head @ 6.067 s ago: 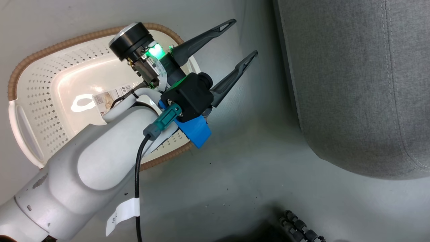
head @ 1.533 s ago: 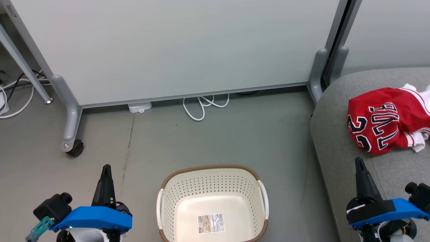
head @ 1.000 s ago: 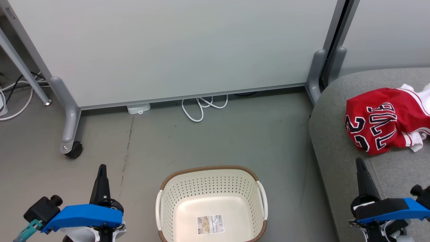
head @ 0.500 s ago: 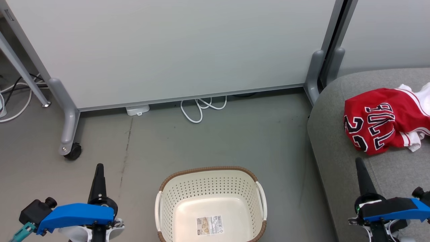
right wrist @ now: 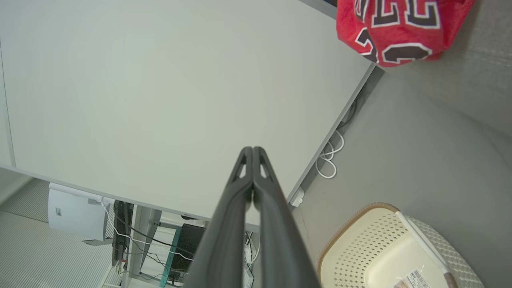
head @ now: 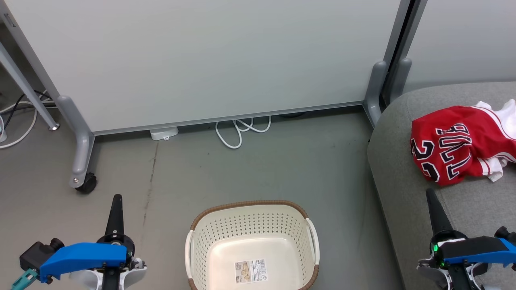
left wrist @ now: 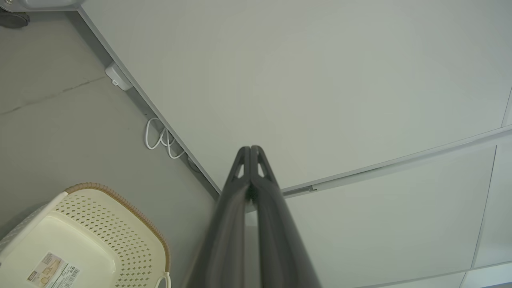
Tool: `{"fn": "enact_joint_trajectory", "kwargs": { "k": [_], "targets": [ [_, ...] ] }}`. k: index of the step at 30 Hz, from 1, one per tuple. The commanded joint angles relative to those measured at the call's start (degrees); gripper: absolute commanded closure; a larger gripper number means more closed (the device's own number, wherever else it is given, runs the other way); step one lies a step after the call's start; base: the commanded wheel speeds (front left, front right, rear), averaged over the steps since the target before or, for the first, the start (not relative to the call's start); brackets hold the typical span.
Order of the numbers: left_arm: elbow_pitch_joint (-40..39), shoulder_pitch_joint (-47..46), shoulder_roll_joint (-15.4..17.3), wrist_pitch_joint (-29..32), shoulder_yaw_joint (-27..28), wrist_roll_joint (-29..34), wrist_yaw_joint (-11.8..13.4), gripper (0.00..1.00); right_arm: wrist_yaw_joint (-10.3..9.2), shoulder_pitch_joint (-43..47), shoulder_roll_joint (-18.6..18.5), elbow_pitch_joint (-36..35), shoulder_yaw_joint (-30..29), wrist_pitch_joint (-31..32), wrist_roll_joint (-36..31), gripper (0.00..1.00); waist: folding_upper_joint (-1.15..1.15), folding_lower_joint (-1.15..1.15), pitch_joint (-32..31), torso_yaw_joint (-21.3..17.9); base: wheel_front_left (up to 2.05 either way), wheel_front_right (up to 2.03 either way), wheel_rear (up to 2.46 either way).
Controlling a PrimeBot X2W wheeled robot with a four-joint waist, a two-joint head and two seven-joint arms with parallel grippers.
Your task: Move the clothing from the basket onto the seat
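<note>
The red clothing (head: 455, 143) with black "23" lettering and white trim lies bunched on the grey seat (head: 403, 161) at the right; it shows again as the clothing (right wrist: 400, 32) in the right wrist view. On the floor at bottom centre stands the cream basket (head: 252, 217), holding nothing but a sticker (head: 250, 270); the basket (left wrist: 80, 224) (right wrist: 360, 248) appears in both wrist views. My left gripper (head: 117, 198) is shut, left of the basket. My right gripper (head: 428, 191) is shut over the seat, near its left edge, below the clothing. Both (left wrist: 250, 149) (right wrist: 253, 149) grip nothing.
A pale partition panel (head: 201, 60) on grey wheeled legs (head: 82, 153) stands behind the basket. A coiled white cable (head: 238, 129) and a small white box (head: 163, 133) lie at its foot. Bare grey floor (head: 242, 173) stretches between panel and basket.
The head camera has drifted slightly, shifting the scene a little left and down. Both grippers sit at about the same place in the picture as a second ago, still shut.
</note>
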Motion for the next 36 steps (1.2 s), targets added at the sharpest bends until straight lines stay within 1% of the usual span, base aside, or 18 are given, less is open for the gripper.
{"fn": "enact_joint_trajectory", "kwargs": {
  "k": [1, 36],
  "targets": [
    [-0.7, -1.3, 0.1, 0.5, 0.4, -1.5, -0.3, 1.00, 0.02, -0.6, -0.2, -0.6, -0.2, 0.5, 1.7, 1.00, 0.00, 0.00, 0.0, 0.0, 0.00, 0.00, 0.00],
    [-1.9, -1.2, 0.1, 4.7, 2.2, -17.8, -0.5, 1.00, 0.02, -0.7, -0.2, -1.1, -0.4, 4.8, 18.8, 1.00, 0.00, 0.00, -0.6, -0.7, 0.00, 0.00, 0.00]
  ]
}}
